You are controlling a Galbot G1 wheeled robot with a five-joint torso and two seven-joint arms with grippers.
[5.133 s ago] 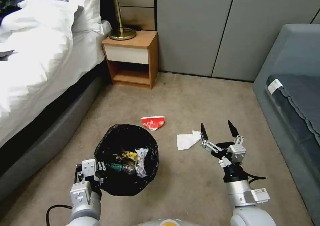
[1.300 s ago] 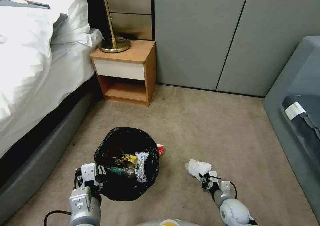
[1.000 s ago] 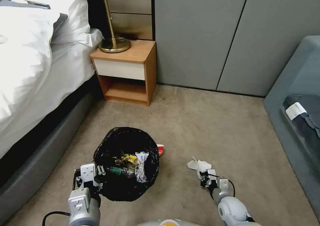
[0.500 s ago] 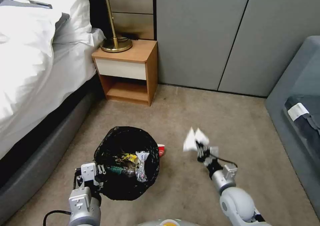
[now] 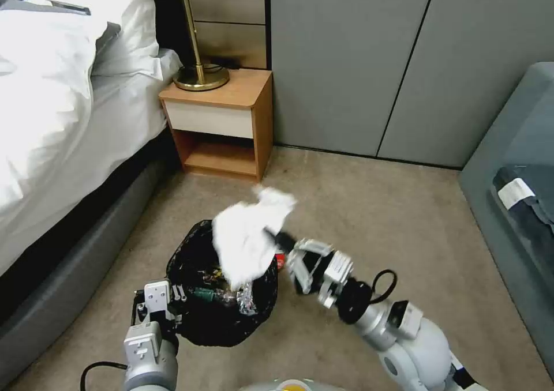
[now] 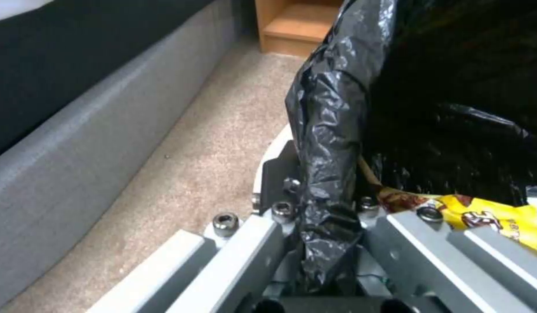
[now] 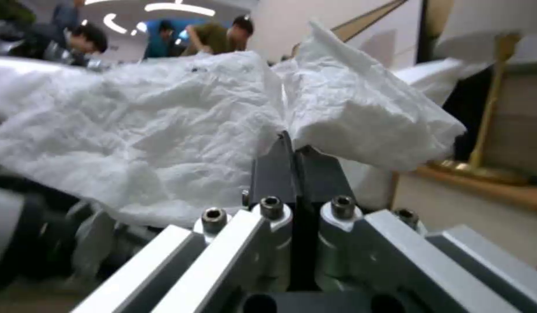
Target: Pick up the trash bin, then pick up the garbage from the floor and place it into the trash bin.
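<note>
The trash bin [image 5: 202, 316], lined with a crinkly black bag, hangs just above the carpet. My left gripper [image 5: 157, 309] is shut on its left rim. In the left wrist view the left gripper [image 6: 323, 204] pinches the black liner [image 6: 338, 108] against the white rim [image 6: 274, 152], beside a yellow wrapper [image 6: 500, 217]. My right gripper [image 5: 281, 242] is shut on a crumpled white tissue [image 5: 248, 241] that hangs over the bin's opening. The right wrist view shows the right gripper [image 7: 292, 145] closed on the tissue [image 7: 164, 143]. Wrappers and a bottle [image 5: 228, 292] lie inside. A red-white cup [image 5: 280, 260] peeks out behind the bin.
A white bed [image 5: 52, 120] with a grey base runs along the left. A wooden nightstand [image 5: 222, 123] with a brass lamp [image 5: 199, 74] stands against the grey wall panels. A grey sofa [image 5: 519, 166] fills the right side. Open carpet lies between.
My right gripper closed on the tissue on the floor, lifted it and swung it left to above the bin. The left gripper has kept its hold on the bin.
</note>
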